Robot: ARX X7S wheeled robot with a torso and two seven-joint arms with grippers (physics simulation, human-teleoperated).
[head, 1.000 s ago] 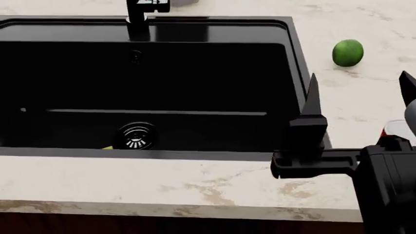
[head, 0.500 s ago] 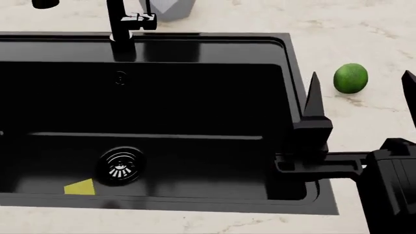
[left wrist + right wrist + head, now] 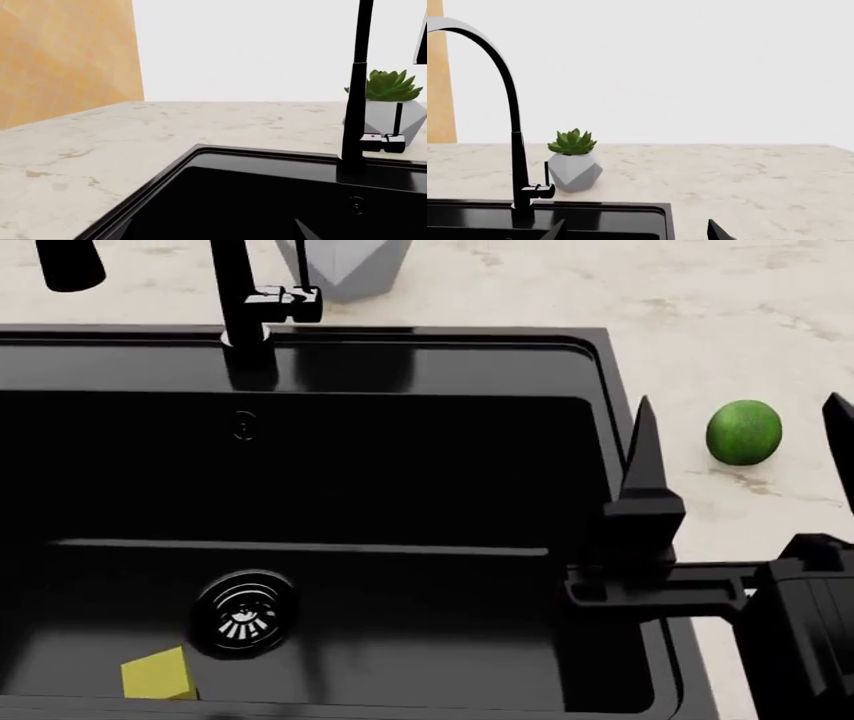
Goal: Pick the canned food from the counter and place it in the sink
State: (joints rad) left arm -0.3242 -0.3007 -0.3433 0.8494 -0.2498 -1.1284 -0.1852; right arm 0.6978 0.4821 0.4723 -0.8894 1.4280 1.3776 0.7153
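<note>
1. The black sink (image 3: 400, 370) holds one round metal drain (image 3: 243, 612) and one small yellow block (image 3: 158, 675) beside it (nothing red or can-shaped shows in the basin).
2. The canned food appears in none of the three views.
3. One green fruit (image 3: 743, 432) lies on the counter (image 3: 747, 320) right of the sink.
4. One faucet (image 3: 510, 135) and one potted succulent (image 3: 574, 165) stand behind the basin.
5. The right gripper (image 3: 741, 455) hangs over the sink's right rim, its two fingers spread apart and empty; the left gripper's state cannot be told.

Glossy black sink (image 3: 400, 360), cream brown-veined counter (image 3: 694, 300), green fruit (image 3: 743, 432), yellow block (image 3: 158, 674), grey faceted planter (image 3: 574, 171).
</note>
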